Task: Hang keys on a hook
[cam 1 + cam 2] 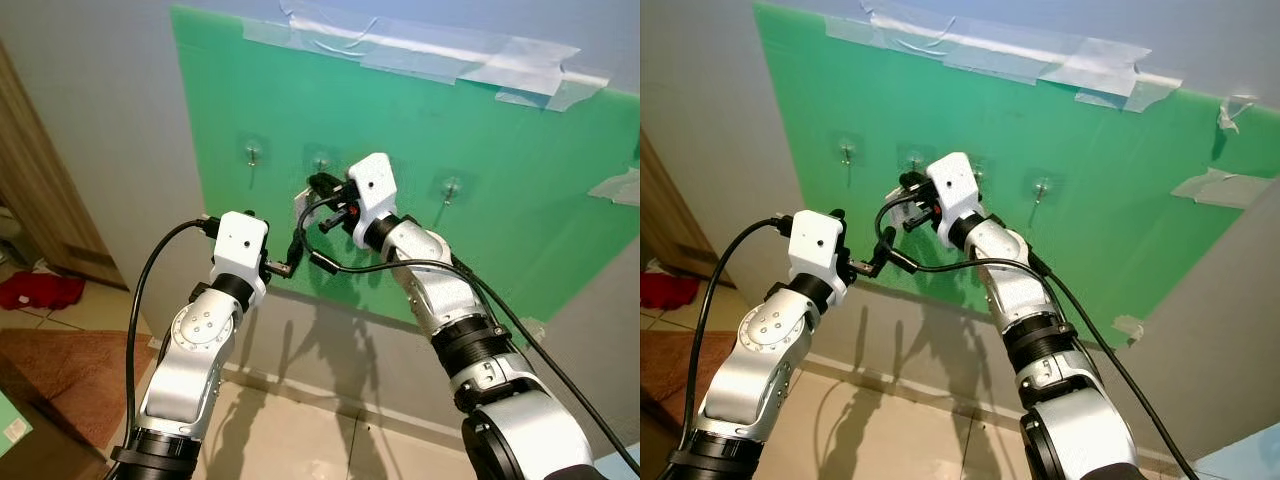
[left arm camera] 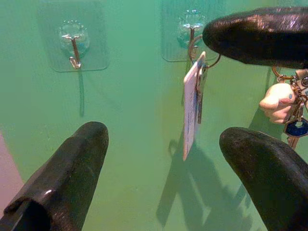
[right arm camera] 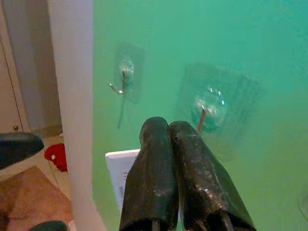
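Note:
A green board point(image 1: 500, 170) on the wall carries a row of clear stick-on hooks. My right gripper point(image 1: 320, 192) is up at the second hook point(image 2: 191, 30), shut on the key ring point(image 2: 204, 48). A white tag point(image 2: 191, 108) and a bunch of keys point(image 2: 292, 122) dangle from the ring. The ring overlaps that hook's stem; I cannot tell whether it is threaded on. In the right wrist view the right gripper point(image 3: 168, 129) has its fingers pressed together just below the hook point(image 3: 208, 103). My left gripper point(image 1: 290, 263) is open just below the keys, holding nothing.
Empty hooks sit either side: one point(image 1: 252, 153) to the left, one point(image 1: 452, 187) to the right. Clear tape point(image 1: 450, 55) holds the board's top edge. A wooden door frame point(image 1: 40, 200), a red cloth point(image 1: 40, 290) and a brown mat point(image 1: 60, 385) lie to the lower left.

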{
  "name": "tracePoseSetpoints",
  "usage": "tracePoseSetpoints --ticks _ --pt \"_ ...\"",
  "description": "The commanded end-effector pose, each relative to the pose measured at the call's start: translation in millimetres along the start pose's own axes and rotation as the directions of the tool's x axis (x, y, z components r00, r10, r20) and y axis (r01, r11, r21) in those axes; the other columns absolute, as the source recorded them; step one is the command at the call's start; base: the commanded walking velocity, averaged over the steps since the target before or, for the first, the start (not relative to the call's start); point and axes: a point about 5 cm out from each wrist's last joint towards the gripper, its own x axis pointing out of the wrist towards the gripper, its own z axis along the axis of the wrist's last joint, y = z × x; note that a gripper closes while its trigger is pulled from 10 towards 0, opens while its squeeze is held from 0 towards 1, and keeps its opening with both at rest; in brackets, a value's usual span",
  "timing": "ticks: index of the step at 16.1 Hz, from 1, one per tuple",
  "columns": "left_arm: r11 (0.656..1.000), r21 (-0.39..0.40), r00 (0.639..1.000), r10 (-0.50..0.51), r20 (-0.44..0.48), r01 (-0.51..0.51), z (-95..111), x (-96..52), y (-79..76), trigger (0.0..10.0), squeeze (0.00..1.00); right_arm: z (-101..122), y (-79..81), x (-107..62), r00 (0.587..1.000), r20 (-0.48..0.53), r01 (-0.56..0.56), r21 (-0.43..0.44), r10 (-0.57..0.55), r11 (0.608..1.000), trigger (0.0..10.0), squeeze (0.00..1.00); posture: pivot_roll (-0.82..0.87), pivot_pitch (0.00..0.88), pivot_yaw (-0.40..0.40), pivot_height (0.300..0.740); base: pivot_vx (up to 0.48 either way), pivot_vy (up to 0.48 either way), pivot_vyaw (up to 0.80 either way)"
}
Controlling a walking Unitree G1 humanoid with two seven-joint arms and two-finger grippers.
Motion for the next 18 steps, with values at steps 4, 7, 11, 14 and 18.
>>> tracePoseSetpoints --ticks 4,7,11,14,18 --pt "1.0 0.014 1.0 -0.003 0.015 0.003 4 1.8 -1.2 10.0 0.0 3 -5.4 2.9 1.0 -0.004 0.02 0.063 -0.02 0.998 0.0 0.0 0.05 0.0 -0.065 0.74 0.0 0.0 0.0" --pt "1.0 0.015 1.0 -0.002 0.015 0.002 4 1.7 -1.2 10.0 0.0 2 -4.5 3.1 1.0 -0.008 0.013 0.075 -0.012 0.997 0.0 0.0 0.05 0.0 -0.066 0.74 0.0 0.0 0.0" --pt "1.0 0.017 1.0 -0.001 0.015 0.001 4 1.5 -1.4 10.0 0.0 5 -3.3 4.7 1.0 0.0 0.001 0.073 -0.001 0.997 0.0 0.0 0.05 0.0 -0.068 0.74 0.0 0.0 0.0" --pt "1.0 0.018 1.0 0.0 0.016 0.0 4 1.4 -1.3 10.0 0.0 8 -2.9 5.3 1.0 0.022 0.001 0.052 -0.002 0.999 0.0 0.0 0.05 0.0 -0.068 0.74 0.0 0.0 0.0" --pt "1.0 0.018 1.0 0.0 0.015 0.0 4 1.1 -1.9 10.0 0.0 13 -0.7 5.3 0.999 0.049 -0.016 0.011 0.016 1.0 0.0 0.0 0.05 0.0 -0.068 0.74 0.0 0.0 0.0"
